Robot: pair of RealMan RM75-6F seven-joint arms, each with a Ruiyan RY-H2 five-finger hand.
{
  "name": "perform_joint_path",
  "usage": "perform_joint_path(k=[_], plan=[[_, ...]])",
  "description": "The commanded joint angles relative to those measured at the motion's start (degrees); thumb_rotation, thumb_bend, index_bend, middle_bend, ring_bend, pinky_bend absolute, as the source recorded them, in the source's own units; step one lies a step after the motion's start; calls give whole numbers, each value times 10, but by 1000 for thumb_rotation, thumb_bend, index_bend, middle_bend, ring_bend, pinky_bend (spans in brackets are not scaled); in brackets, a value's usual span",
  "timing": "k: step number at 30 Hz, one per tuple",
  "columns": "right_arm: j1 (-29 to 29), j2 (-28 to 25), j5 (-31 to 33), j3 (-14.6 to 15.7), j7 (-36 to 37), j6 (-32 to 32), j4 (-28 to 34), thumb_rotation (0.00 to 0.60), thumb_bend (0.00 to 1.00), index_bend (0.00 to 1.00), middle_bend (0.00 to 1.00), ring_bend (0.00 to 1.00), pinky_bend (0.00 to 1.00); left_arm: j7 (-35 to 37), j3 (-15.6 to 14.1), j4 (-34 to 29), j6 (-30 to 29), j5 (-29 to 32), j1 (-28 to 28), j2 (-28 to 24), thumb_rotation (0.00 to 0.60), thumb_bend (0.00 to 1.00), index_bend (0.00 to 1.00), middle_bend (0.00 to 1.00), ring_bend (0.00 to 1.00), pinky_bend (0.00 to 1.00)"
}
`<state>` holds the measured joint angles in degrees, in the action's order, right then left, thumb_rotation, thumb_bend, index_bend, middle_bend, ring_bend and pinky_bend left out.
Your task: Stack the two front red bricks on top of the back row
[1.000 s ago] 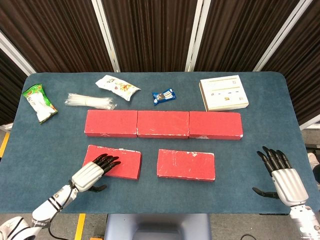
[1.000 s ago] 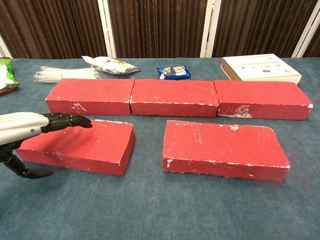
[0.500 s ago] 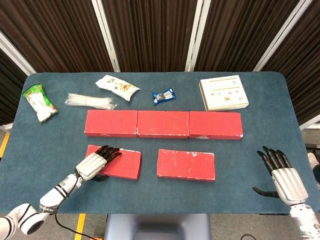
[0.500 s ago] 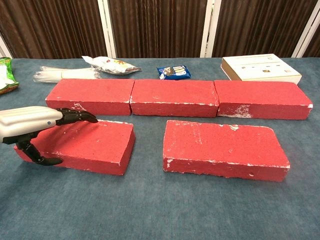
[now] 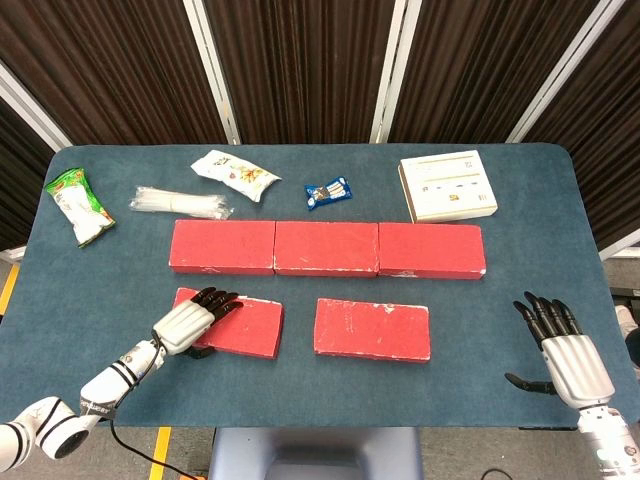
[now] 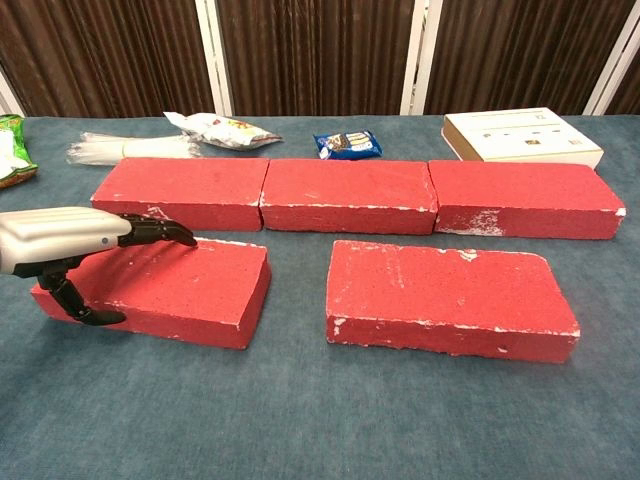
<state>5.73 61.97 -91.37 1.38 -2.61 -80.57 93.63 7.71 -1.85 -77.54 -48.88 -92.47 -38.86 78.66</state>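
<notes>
Only the head view shows the right robot hand (image 5: pixel 562 352): it hovers open above the counter (image 5: pixel 470 380), fingers spread, well right of the front right brick (image 5: pixel 372 329). The left robot hand (image 5: pixel 190 322) lies over the front left brick (image 5: pixel 245 325), fingers on top, thumb at the near face; a firm grasp cannot be told. The back row (image 5: pixel 327 248) lies just behind. The chest view cuts off the left wrist.

— What is cut off or covered?
— In the chest view the green packet (image 6: pixel 8 150) is clipped at nine o'clock; the front left brick (image 6: pixel 170 285) is partly covered by the left robot hand (image 6: pixel 70 240).
— And the right robot hand (image 5: pixel 568 358)?
— It is shown in the head view only.
</notes>
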Motion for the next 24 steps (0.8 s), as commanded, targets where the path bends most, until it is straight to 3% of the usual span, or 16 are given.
perform_joint_path(k=[1, 8, 11, 15, 19, 24], plan=[[0, 0, 0, 0, -1, 0, 0, 562, 25, 0, 0, 0, 0, -2, 1, -3, 16, 11, -8, -3, 600, 304, 0, 0, 0, 0], [1, 0, 1, 1, -3, 3, 0, 562, 28, 0, 0, 0, 0, -13, 3, -7, 49, 38, -24, -8, 600, 307, 0, 0, 0, 2], [2, 1, 2, 0, -3, 4, 0, 562, 29, 0, 0, 0, 0, -12, 5, -9, 49, 43, -26, -8, 600, 304, 0, 16, 3, 55], [2, 0, 1, 1, -3, 4, 0, 563, 32, 0, 0, 0, 0, -11, 3, -8, 41, 41, -27, -7, 600, 298, 0, 280, 202, 268], [2, 0, 0, 2, -3, 4, 0, 564, 32, 0, 0, 0, 0, -11, 0, -5, 29, 37, -24, -4, 600, 309, 10, 571, 489, 566], [1, -1, -2, 3, -2, 3, 1, 562, 32, 0, 0, 0, 0, -10, -1, -8, -8, 24, -15, -4, 600, 321, 63, 702, 636, 709]])
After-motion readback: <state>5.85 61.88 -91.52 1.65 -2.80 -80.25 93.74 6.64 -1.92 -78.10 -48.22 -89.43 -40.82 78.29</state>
